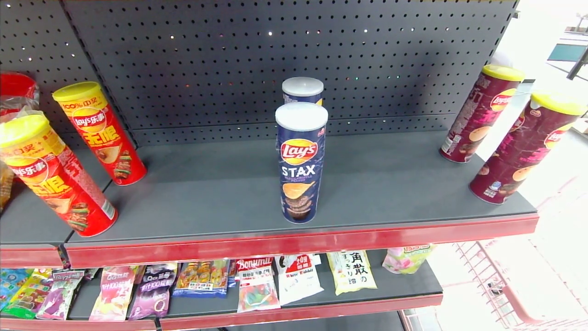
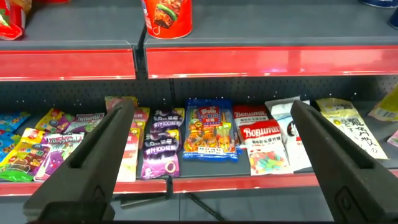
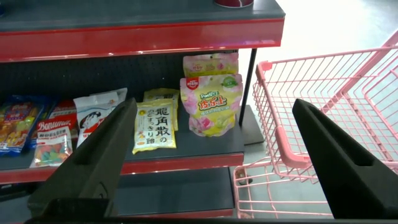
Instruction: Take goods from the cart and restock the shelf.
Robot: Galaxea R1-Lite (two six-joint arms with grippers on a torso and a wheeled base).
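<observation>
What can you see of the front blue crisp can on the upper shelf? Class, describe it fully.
The front blue can is a tall cardboard-looking tube with a pale grey lid and a printed wrapper picturing stacked crisps. It stands upright and closed near the front edge of the dark upper shelf, midway along. A second blue can stands behind it; whether they touch cannot be told.

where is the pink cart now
In the head view the pink cart sits at lower right, past the right end of the lower shelf, near the pink-green snack bag.
</observation>
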